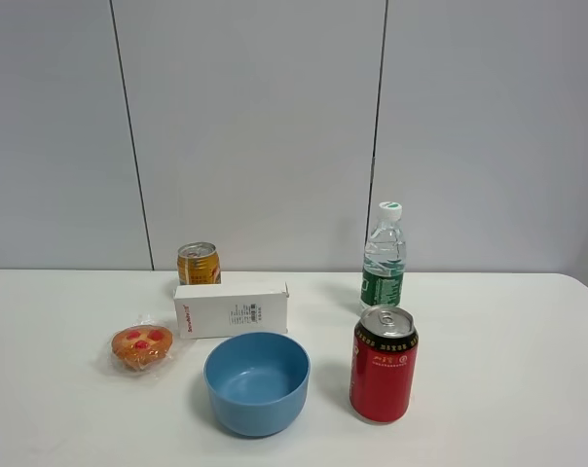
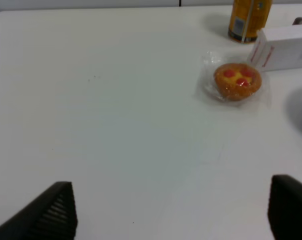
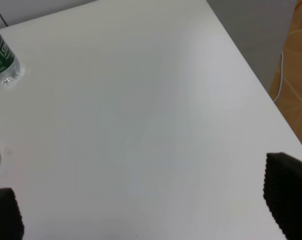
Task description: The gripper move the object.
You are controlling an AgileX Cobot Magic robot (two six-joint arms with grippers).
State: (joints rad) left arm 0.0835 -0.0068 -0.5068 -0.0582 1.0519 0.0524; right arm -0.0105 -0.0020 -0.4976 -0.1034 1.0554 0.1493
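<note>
The long white box (image 1: 232,309) with black print and a small red logo lies on its long side on the white table (image 1: 508,321), behind the blue bowl. Its end also shows in the left wrist view (image 2: 286,47). Neither arm shows in the exterior high view. My left gripper (image 2: 173,215) is open and empty over bare table, well short of the box. My right gripper (image 3: 151,210) is open and empty over the right part of the table, far from the box.
A blue bowl (image 1: 256,381) sits in front of the box. A wrapped muffin (image 1: 141,346) lies to its left, an orange can (image 1: 199,264) behind it. A red can (image 1: 383,363) and a water bottle (image 1: 383,258) stand right. The table's right edge (image 3: 251,75) drops to the floor.
</note>
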